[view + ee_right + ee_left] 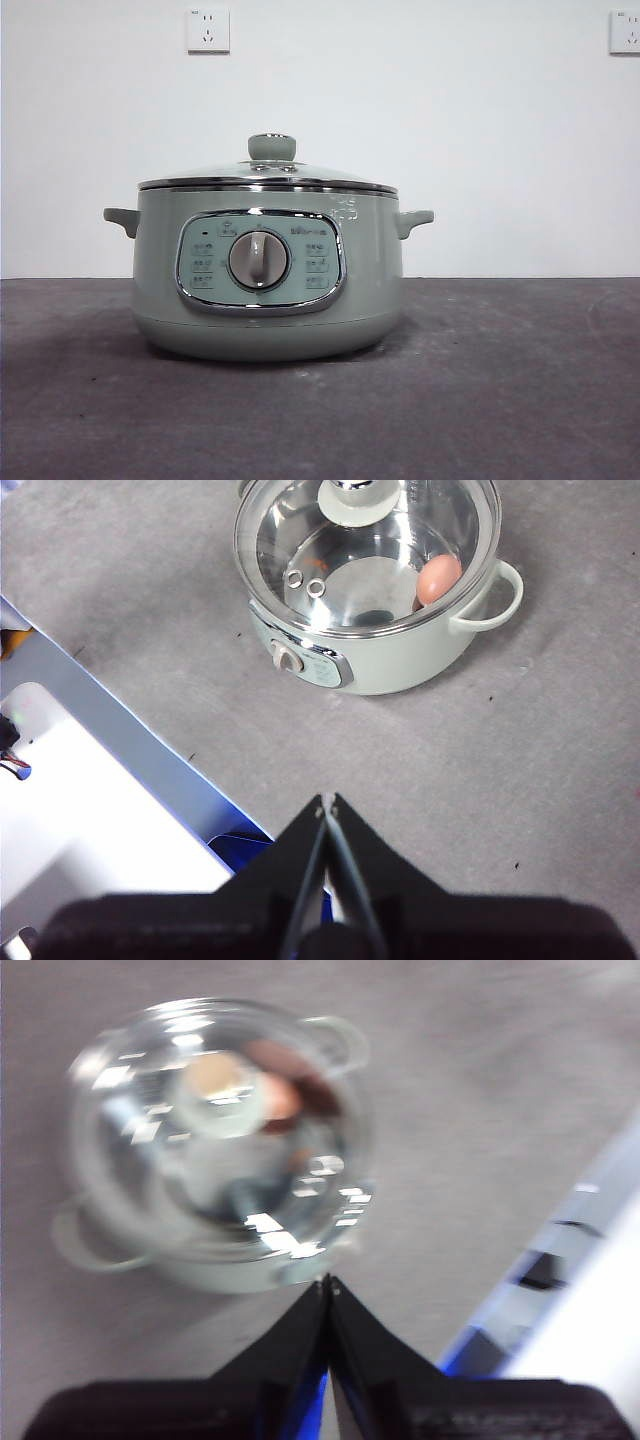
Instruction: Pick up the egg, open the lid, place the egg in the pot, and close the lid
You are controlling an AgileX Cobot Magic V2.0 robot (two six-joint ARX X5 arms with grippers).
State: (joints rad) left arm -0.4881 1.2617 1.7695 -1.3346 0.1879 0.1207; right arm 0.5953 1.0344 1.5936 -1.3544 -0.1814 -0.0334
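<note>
The sage-green pot (268, 280) stands on the grey table with its grey dial facing the front camera. The glass lid (268, 180) with its green knob (271, 147) sits on the pot. In the right wrist view the pot (400, 660) shows from above, and the brown-orange egg (439, 578) lies inside, under the lid (360, 570), near a side handle. The left wrist view is blurred; the lid (215, 1130) and the egg (285, 1095) show through the glass. My left gripper (328, 1282) and right gripper (328, 800) are both shut, empty, high above the table, away from the pot.
The grey table (500, 400) stretches around the pot. A white wall with two sockets (208, 30) stands behind. A blue and white edge (100, 730) of the work area runs beside the table in the wrist views.
</note>
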